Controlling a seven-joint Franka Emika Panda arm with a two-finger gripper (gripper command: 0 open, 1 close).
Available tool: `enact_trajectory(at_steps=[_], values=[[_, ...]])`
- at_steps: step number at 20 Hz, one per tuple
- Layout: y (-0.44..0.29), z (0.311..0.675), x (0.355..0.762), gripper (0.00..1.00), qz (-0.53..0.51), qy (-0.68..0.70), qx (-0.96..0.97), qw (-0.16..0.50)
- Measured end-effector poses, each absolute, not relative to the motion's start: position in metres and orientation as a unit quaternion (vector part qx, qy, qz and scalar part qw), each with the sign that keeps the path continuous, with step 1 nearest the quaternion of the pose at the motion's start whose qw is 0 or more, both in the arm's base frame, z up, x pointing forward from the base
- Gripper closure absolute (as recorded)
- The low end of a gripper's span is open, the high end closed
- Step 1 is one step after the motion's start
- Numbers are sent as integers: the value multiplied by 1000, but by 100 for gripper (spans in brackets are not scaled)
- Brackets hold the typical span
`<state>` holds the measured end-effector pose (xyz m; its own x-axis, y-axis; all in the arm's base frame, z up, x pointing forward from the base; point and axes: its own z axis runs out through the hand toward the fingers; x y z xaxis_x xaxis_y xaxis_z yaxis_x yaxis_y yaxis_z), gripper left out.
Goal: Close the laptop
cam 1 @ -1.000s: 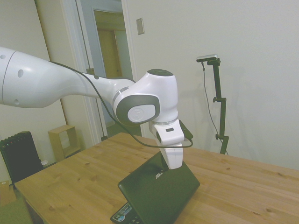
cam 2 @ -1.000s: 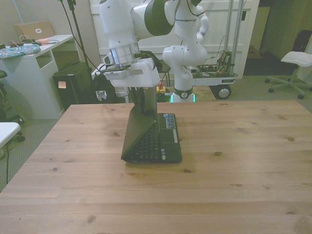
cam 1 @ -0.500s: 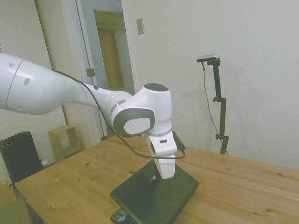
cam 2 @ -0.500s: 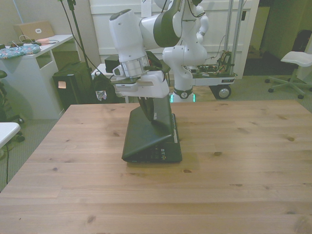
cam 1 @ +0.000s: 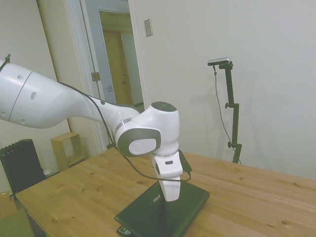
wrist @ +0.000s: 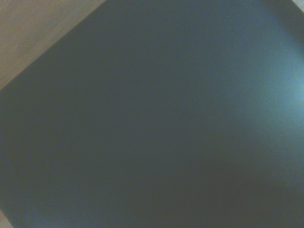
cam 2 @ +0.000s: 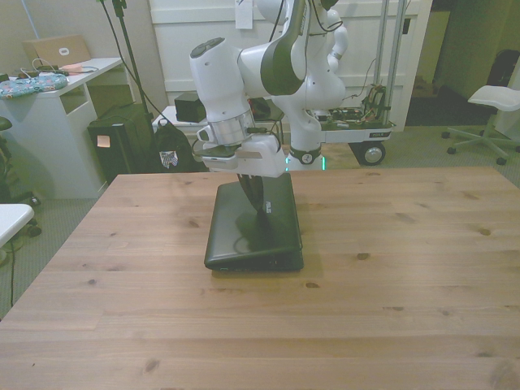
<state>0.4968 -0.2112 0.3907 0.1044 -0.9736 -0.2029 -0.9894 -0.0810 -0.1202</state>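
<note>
The light wooden plank table (cam 2: 406, 268) stands in a room with a white desk (cam 2: 61, 93) at the front view's left and a white chair (cam 2: 496, 101) at its right. The white arm's gripper (cam 1: 170, 195) presses on the slim black laptop (cam 2: 252, 223); its fingers are closed. The laptop lies mid-table toward the far edge, lid almost down.

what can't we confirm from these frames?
- Whether the laptop lid is fully seated: front view is too coarse, and the side view cuts off its near corner.
- Wrist view: only blurred dark lid.
</note>
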Motion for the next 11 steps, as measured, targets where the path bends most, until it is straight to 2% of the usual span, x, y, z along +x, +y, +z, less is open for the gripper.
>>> enact_trajectory(at_steps=[3,6,8,11], values=[[-214,376,495,100,42,673,-730,111],[-214,378,496,100,39,673,-730,114],[-210,390,501,100,28,667,-736,117],[-191,435,510,100,-4,645,-753,127]])
